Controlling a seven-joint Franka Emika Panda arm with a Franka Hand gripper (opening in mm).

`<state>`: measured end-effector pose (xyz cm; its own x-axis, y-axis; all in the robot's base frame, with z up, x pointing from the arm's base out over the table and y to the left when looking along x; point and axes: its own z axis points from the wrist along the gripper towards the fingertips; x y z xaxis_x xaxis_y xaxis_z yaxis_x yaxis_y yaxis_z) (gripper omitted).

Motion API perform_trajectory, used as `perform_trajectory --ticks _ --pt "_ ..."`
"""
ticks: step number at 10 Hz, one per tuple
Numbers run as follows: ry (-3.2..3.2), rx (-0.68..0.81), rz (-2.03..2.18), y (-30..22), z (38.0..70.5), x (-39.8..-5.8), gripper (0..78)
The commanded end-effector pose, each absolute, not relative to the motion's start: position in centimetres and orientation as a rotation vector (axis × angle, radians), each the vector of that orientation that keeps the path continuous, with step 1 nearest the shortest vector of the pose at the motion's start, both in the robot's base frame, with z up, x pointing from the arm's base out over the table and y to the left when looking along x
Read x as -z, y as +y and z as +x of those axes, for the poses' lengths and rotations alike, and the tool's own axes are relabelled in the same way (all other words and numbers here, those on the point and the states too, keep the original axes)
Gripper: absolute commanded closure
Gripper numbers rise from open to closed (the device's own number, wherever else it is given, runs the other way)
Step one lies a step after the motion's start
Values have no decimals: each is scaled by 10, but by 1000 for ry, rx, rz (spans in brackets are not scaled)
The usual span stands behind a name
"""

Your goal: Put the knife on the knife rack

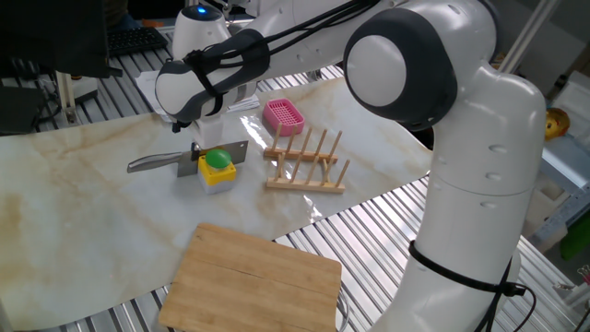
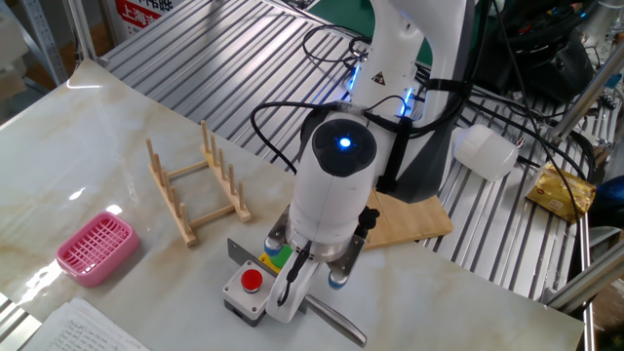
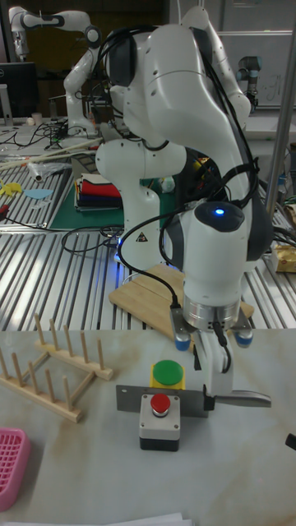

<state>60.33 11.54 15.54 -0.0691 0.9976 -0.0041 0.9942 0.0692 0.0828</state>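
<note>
The silvery knife stands on its long edge just above the marble sheet, with its handle pointing right in the tall fixed view. My gripper comes straight down and is open at the knife where blade meets handle. In one fixed view the knife reaches out on both sides of the gripper. The gripper hides the middle of the knife in the other fixed view. The knife rack stands empty, a short way beyond the blade tip.
A yellow box with a green button and a grey box with a red button flank the blade. A pink basket sits beyond the rack. A wooden cutting board overhangs the sheet's edge, and papers lie nearby.
</note>
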Motion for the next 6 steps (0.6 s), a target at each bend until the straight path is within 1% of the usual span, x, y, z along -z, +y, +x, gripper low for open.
perform_trajectory --ticks 1,6 --pt "2250 -79 2095 115 603 -140 1" --pt "2248 -74 2091 115 604 -131 1"
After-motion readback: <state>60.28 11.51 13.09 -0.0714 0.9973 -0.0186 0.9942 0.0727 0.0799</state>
